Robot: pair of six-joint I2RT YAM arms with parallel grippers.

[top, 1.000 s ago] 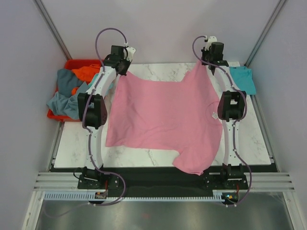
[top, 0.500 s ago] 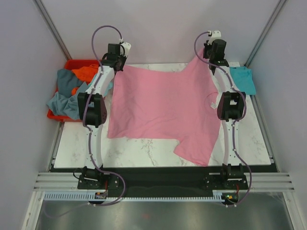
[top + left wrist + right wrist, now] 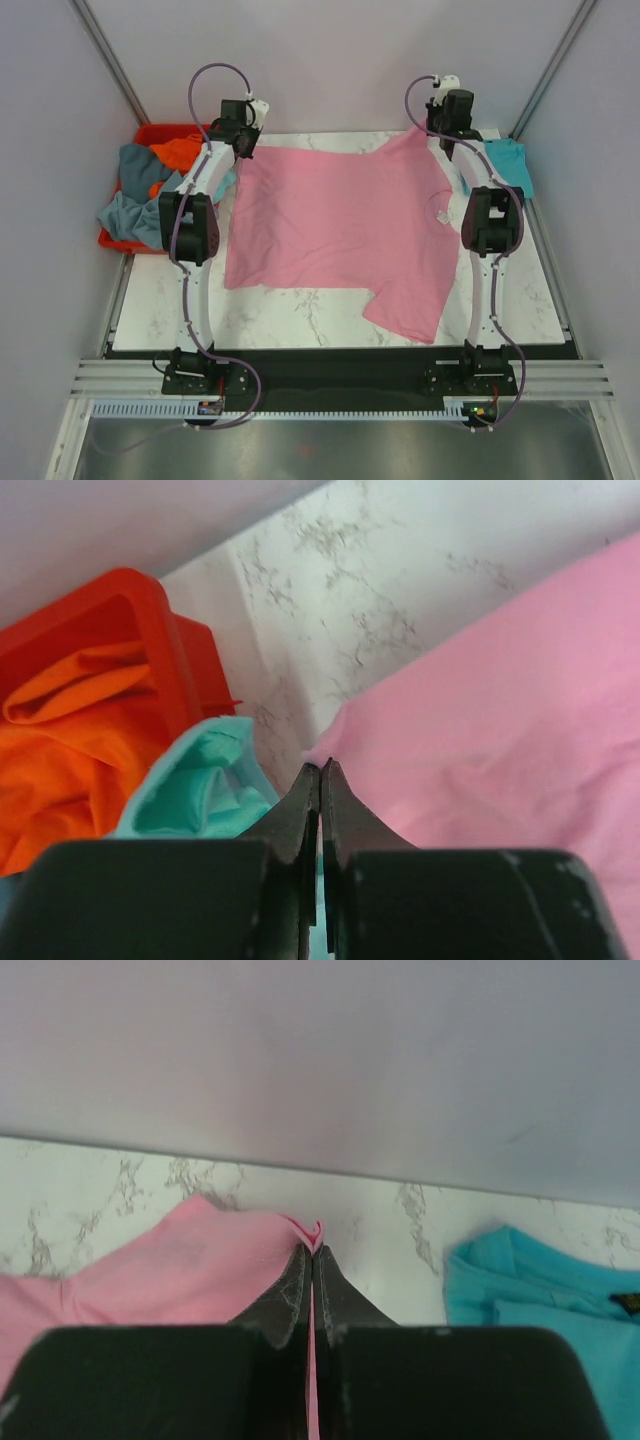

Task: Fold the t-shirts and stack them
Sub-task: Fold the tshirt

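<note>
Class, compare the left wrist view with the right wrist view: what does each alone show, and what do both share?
Left wrist only: the red bin holding an orange shirt, and a mint shirt. Right wrist only: a teal shirt. Shared: marble table and pink t-shirt, pinched by the shut left gripper in one, shut right gripper in the other.

Red bin point(image 3: 155, 131) walls the left edge; teal shirt point(image 3: 508, 165) lies right; front marble strip point(image 3: 290, 315) bare but for pink cloth.

spread shirt point(image 3: 340, 225) mid table point(image 3: 300, 312), bin point(image 3: 150, 131) left, folded shirt point(image 3: 506, 165) right
</note>
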